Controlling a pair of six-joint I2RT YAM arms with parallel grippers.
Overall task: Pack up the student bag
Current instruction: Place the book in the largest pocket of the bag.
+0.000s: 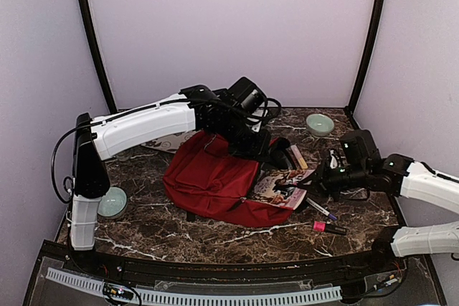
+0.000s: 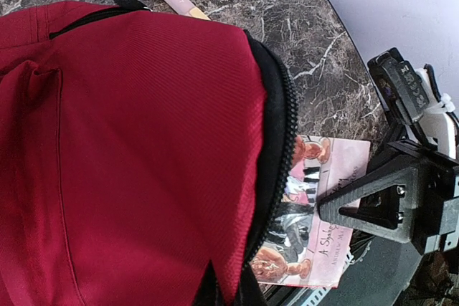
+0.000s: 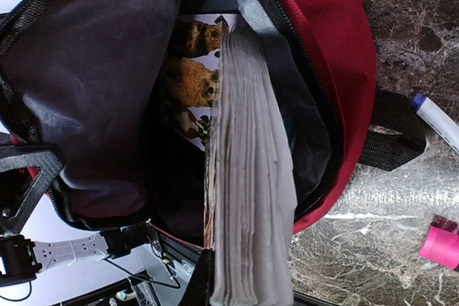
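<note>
The student bag (image 1: 211, 177) lies on the surface (image 1: 143, 227), its mouth held open by the closed left hand (image 1: 269, 152), apparently pinching the rim. A book (image 3: 247, 177) is gripped by the right hand (image 1: 307, 185), half inside.

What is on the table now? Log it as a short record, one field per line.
student bag: dark red, lying on the table, main zip open
left gripper: shut on the bag's opening rim, holding it up
right gripper: shut on the picture book
picture book: partly inside the bag's opening
markers: blue-capped marker and pink marker on the table by the right gripper
bowls: far green bowl back right; near green bowl by left arm's base
</note>
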